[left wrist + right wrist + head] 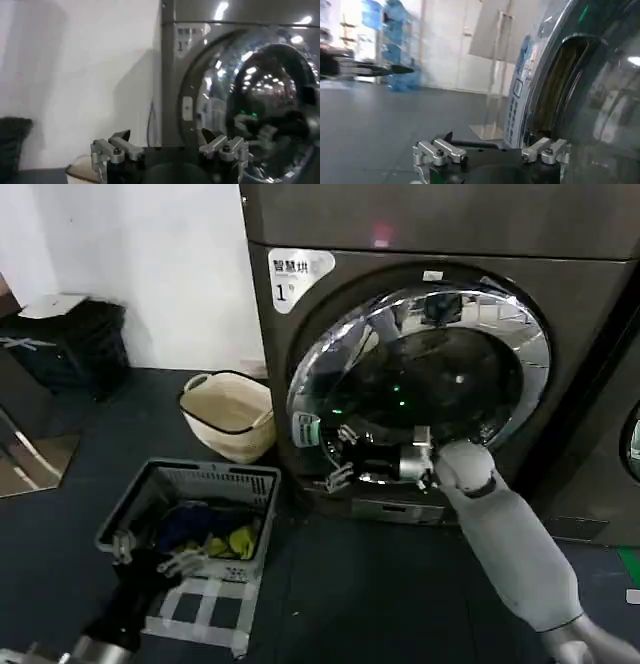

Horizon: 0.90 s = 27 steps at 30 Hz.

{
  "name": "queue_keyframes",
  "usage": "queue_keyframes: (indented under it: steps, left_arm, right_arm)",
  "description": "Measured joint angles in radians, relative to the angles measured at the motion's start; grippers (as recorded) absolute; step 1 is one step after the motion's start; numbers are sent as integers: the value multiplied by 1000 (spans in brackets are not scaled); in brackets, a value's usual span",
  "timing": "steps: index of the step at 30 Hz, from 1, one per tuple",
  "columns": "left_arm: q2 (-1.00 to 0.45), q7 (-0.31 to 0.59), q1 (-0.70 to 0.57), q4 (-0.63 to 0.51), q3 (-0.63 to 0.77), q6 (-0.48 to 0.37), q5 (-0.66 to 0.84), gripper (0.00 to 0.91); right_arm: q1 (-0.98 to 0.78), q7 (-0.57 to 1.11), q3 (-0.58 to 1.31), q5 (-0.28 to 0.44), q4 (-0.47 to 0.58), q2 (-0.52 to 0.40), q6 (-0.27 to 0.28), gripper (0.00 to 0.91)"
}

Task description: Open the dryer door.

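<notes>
On our left, the left gripper (150, 552) hangs with its fingers spread and empty over a grey basket (135, 494), near a cream tub (232, 416). Further right stands the dryer (300, 344); its dryer door (500, 304) is swung partly ajar. Our right gripper (340, 456) sits at the door's lower left rim, fingers apart, gripping nothing.

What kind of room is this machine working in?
Probably a laundry room or laundromat: a big front-loading dryer numbered "1", part of another machine beside it, and two laundry baskets on the floor.
</notes>
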<state>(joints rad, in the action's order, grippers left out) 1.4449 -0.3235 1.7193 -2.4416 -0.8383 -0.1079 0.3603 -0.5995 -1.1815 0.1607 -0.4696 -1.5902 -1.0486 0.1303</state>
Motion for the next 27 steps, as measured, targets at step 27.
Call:
queue_keyframes:
  steps: [27]
  left_arm:
    - [-625,3,-338,274,120,60,522,907]
  right_arm:
    - [-122,-262,70,-100,-79,110,-38,907]
